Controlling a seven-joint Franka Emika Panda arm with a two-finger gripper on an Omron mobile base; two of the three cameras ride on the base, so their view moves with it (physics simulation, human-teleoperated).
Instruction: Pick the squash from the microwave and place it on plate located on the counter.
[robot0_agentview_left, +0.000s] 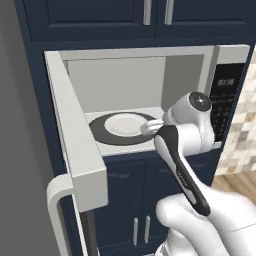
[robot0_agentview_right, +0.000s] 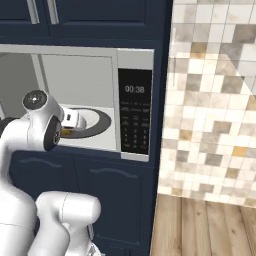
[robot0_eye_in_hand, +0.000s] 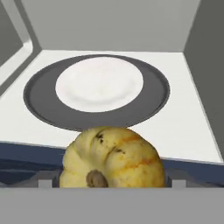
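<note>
Squash (robot0_eye_in_hand: 113, 157) held at the open mouth of the microwave (robot0_agentview_left: 150, 55), in front of the turntable.

The squash is a squat, ribbed, pumpkin-like ball, pale yellow with orange streaks and a few dark flecks; its brown stem scar faces the hand camera, so its short axis runs along the claw (robot0_eye_in_hand: 113, 183) and its wider span lies across the hand view. It sits low in that view between the fingers, which it mostly hides, so the claw looks clamped on it. Beyond it lie the microwave's pale floor, a dark grey turntable ring (robot0_eye_in_hand: 39, 103) and a matte white round dish (robot0_eye_in_hand: 99, 83) centred on it. The thick grey door (robot0_agentview_left: 75, 145) stands swung open to the left, with a curved white handle (robot0_agentview_left: 56, 200); the black keypad (robot0_agentview_right: 134, 112) is on the right.
</note>
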